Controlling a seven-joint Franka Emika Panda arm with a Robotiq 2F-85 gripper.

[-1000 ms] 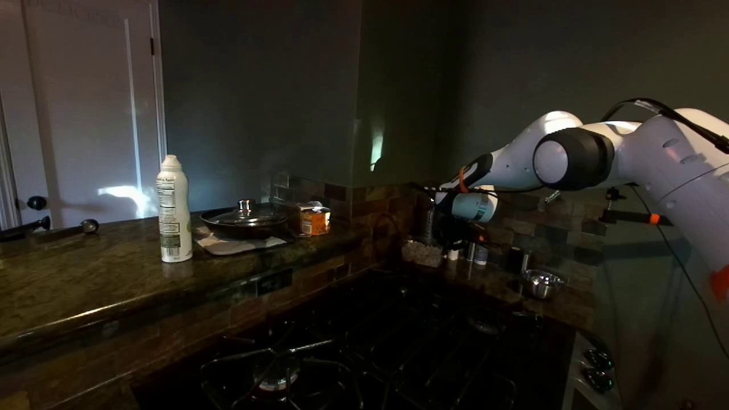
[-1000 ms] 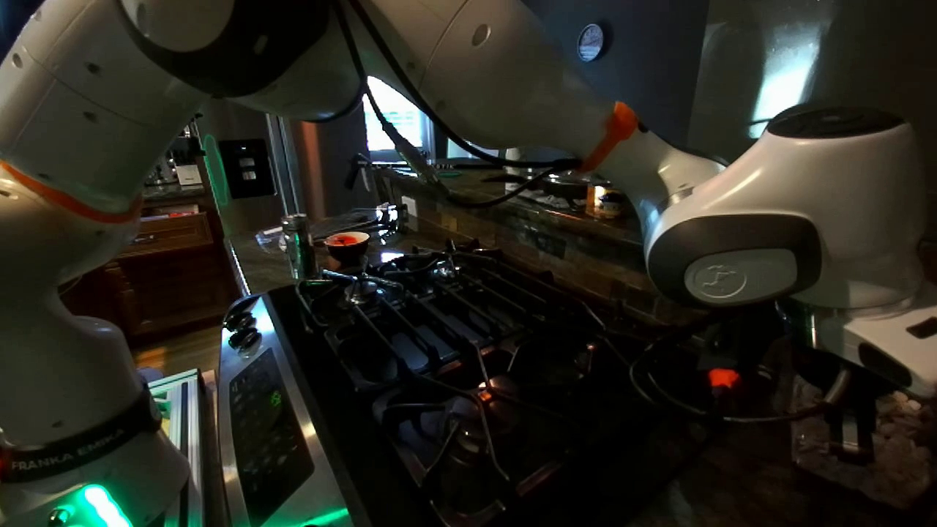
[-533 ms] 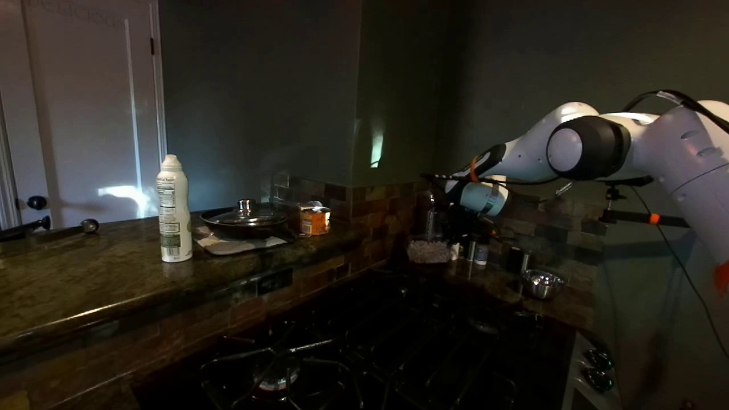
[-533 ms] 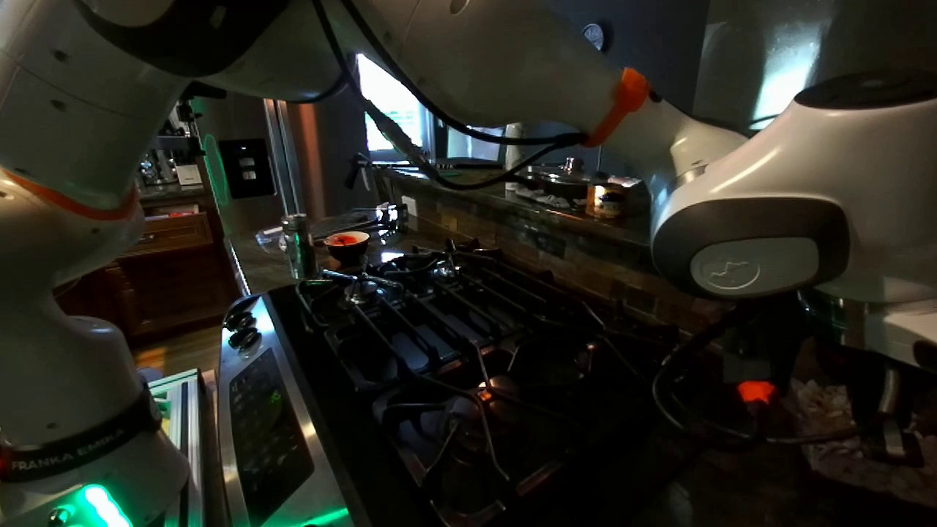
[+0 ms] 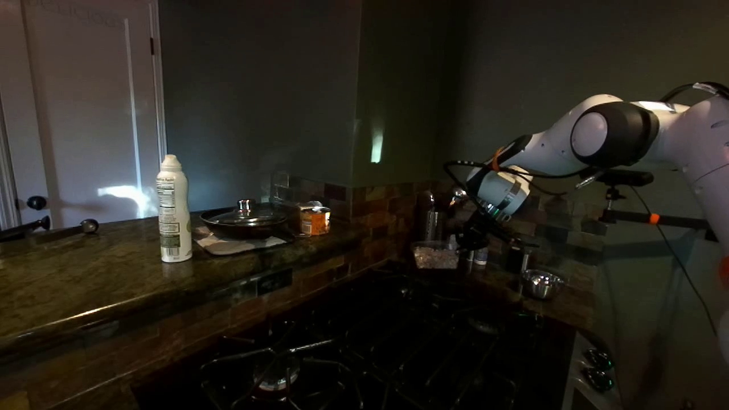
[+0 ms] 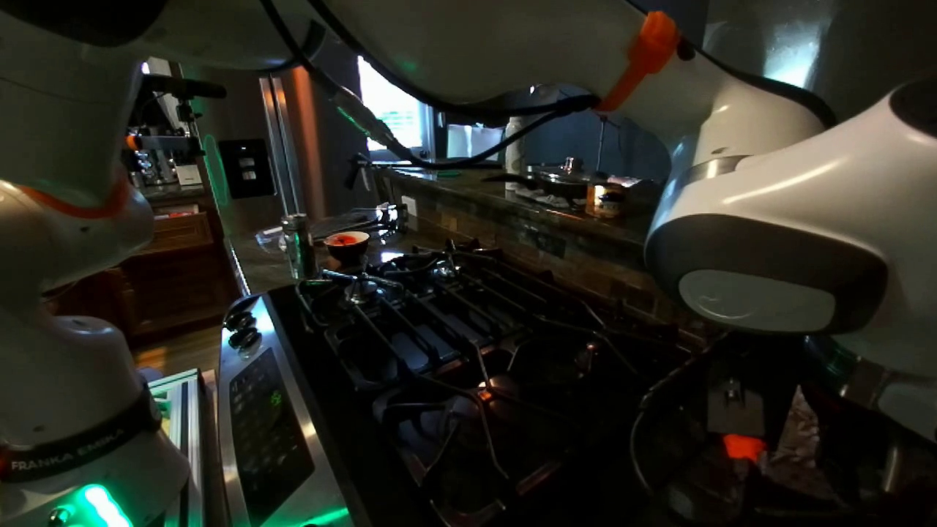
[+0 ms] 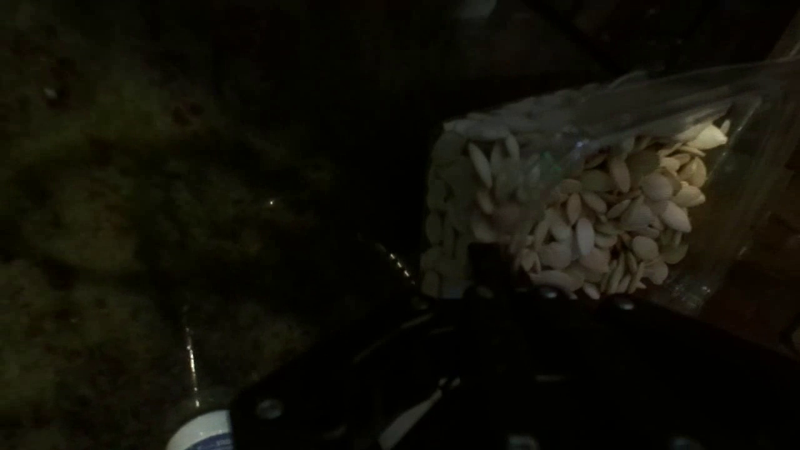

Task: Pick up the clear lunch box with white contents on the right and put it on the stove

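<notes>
Clear lunch box point(image 5: 435, 257), at the end of the gas stove point(image 6: 417, 344): shifted in the last second with the gripper point(image 7: 494, 265), which looks closed on it; grasp apparently made, lift uncertain, placing outstanding. Containers, left to right in an exterior view: on the raised ledge point(image 5: 108, 267) behind the stove, white labelled bottle point(image 5: 174, 219), glass-lidded frying pan point(image 5: 242, 225), orange jar point(image 5: 314, 222), contents hidden; at the stove's end, lunch box, partly filled with pale, pumpkin-like seeds point(image 7: 625, 219), then metal bowl point(image 5: 541, 285), interior unreadable.
</notes>
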